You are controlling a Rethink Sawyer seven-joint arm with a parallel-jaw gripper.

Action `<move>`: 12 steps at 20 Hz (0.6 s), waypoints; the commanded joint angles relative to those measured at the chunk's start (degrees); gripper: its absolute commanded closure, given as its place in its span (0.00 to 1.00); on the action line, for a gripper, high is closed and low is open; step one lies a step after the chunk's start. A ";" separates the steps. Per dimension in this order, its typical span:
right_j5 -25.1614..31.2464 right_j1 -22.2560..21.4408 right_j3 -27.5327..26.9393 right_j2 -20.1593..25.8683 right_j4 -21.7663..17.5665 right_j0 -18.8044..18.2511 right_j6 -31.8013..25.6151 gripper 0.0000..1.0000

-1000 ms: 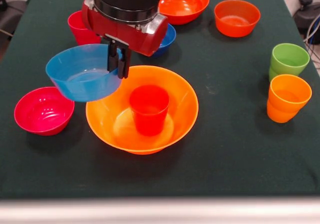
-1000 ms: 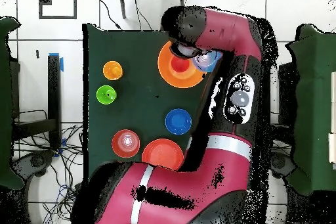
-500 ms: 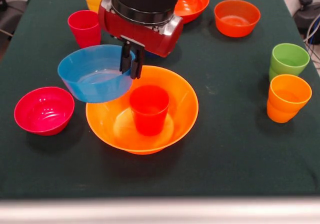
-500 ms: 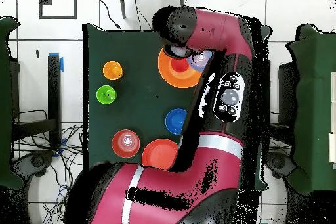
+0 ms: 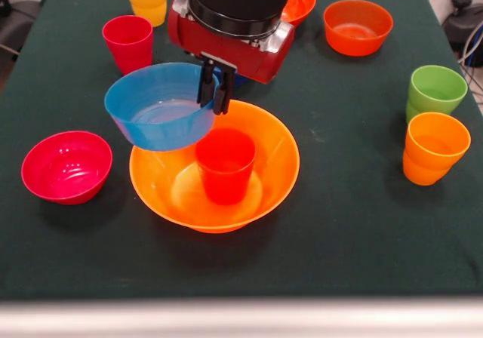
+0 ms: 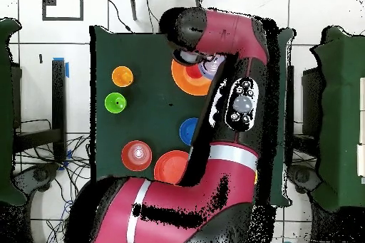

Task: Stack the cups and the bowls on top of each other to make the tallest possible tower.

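Gripper (image 5: 213,95) stayed clamped on the light blue bowl (image 5: 160,115) rim and carried it right, toward the red-orange cup (image 5: 225,164). Bowl wasn't centred over the cup yet, so no placement.

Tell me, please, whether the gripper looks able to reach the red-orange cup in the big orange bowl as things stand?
Probably yes: the gripper, shut on the light blue bowl, hangs beside the red-orange cup, whose open top is uncovered.
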 commanded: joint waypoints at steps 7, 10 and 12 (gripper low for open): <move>7.11 1.87 0.49 2.12 -0.29 1.25 6.10 1.00; 7.43 2.06 0.27 2.08 -0.34 1.40 6.11 1.00; 7.71 2.30 0.13 1.95 -0.39 1.52 6.32 1.00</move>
